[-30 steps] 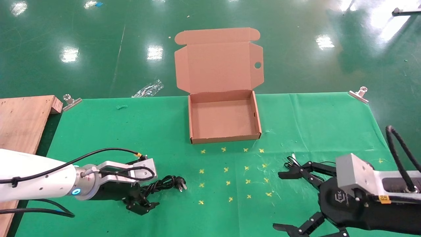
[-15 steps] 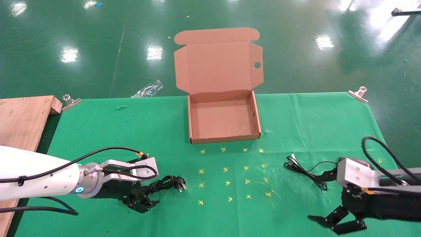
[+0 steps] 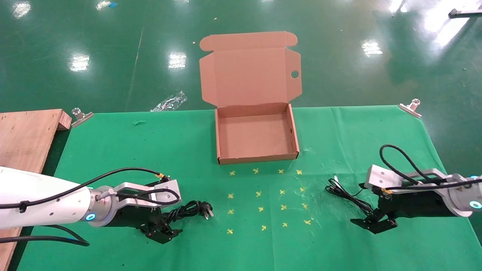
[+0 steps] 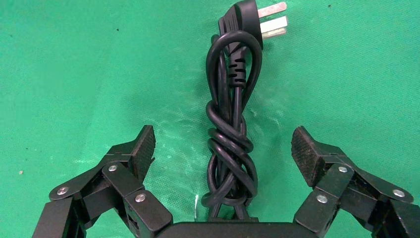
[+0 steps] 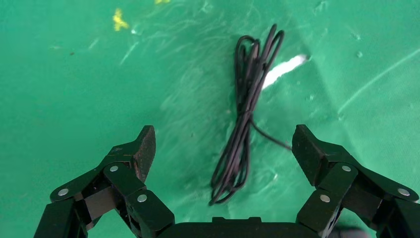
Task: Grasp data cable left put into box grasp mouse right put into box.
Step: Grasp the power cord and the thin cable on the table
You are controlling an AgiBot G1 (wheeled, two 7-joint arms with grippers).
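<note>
Since a second ago the right pincer has swung to the lower right of the frame, fingers apart astride the mouse's cord; the mouse itself is hidden. Lower left, the left pincer gapes around the cable on the worktop, and the box sits at centre.

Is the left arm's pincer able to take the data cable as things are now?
Probably yes. The left pincer is open, its fingers on either side of the coiled data cable, which lies on the green cloth with nothing between them.
</note>
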